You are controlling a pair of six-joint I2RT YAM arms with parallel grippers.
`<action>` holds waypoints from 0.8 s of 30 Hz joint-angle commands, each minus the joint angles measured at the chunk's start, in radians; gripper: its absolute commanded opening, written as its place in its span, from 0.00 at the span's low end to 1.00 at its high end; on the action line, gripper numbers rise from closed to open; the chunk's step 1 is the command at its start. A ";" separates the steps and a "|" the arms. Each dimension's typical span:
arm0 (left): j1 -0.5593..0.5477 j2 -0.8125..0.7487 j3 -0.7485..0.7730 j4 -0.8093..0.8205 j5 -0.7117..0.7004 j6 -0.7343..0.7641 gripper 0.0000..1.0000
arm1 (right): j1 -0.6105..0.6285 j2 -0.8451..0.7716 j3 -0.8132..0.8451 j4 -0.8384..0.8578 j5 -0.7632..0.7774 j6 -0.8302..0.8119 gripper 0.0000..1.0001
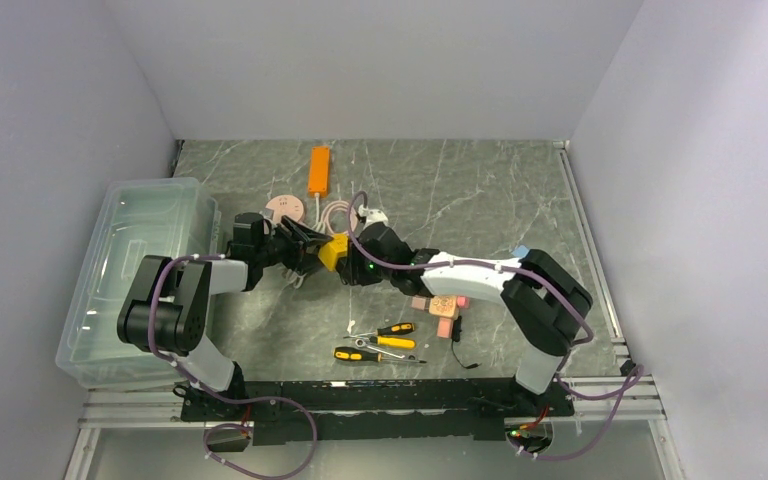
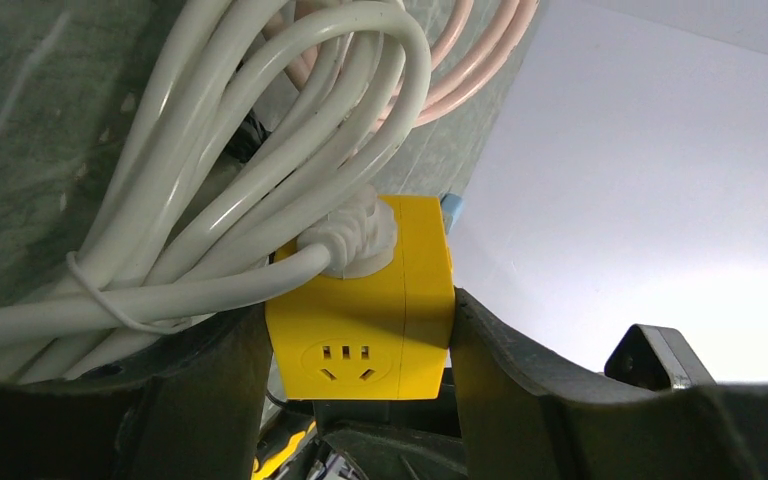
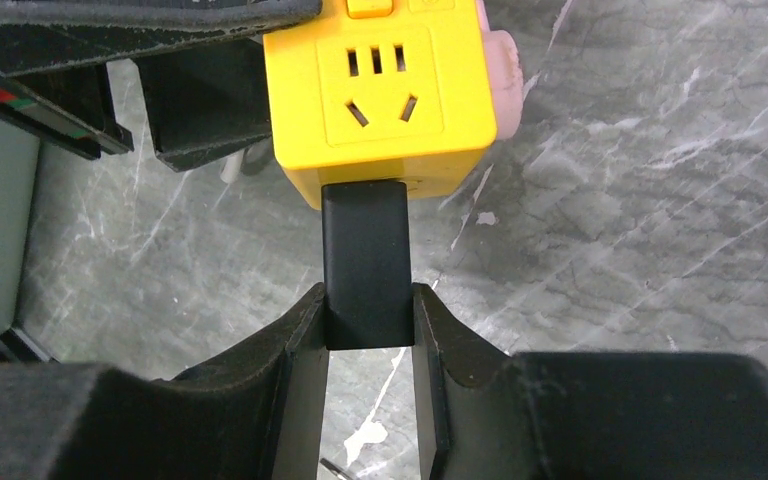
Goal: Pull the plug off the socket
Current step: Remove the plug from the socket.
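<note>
The grey marbled table (image 1: 480, 190) lay beneath both arms, with the clear plastic bin (image 1: 130, 270) standing outboard of the left arm's elbow, well behind the left gripper (image 1: 305, 250). The two grippers met nose to nose near the table's middle.

A bundle of white cable (image 2: 210, 200) looped just beyond the left gripper (image 2: 360, 350), and a coil of pink cable (image 2: 470, 60) lay farther out past it. One white cord ended in a white plug (image 2: 355, 235) seated in the face of the socket pointing away from that gripper.

The yellow cube socket (image 2: 360, 340) sat between the left gripper's fingers (image 2: 480, 350), which were narrowed until both pressed its opposite sides. An empty outlet face looked back at the wrist camera.

The right gripper (image 3: 365, 310) had its fingers (image 3: 430, 330) closed snugly on the black plug (image 3: 364, 260), pinching its near end. The plug's far end met the socket (image 3: 385, 95) with no gap visible.

Three yellow-handled screwdrivers (image 1: 385, 340) lay behind the right gripper (image 1: 355, 268), toward the arm bases, with small pink blocks (image 1: 443, 308) under its forearm.
</note>
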 commanded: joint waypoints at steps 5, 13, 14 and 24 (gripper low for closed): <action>0.020 -0.018 0.005 0.072 -0.001 0.015 0.00 | -0.036 0.091 0.154 -0.283 0.161 0.118 0.00; 0.023 -0.019 0.006 0.073 0.000 0.015 0.00 | -0.029 0.022 0.045 -0.055 0.060 0.002 0.00; 0.024 -0.019 0.005 0.074 0.000 0.013 0.00 | -0.025 0.006 0.013 -0.010 0.043 -0.036 0.00; 0.026 -0.017 0.004 0.072 -0.002 0.015 0.00 | -0.016 -0.043 -0.018 0.017 0.071 -0.086 0.00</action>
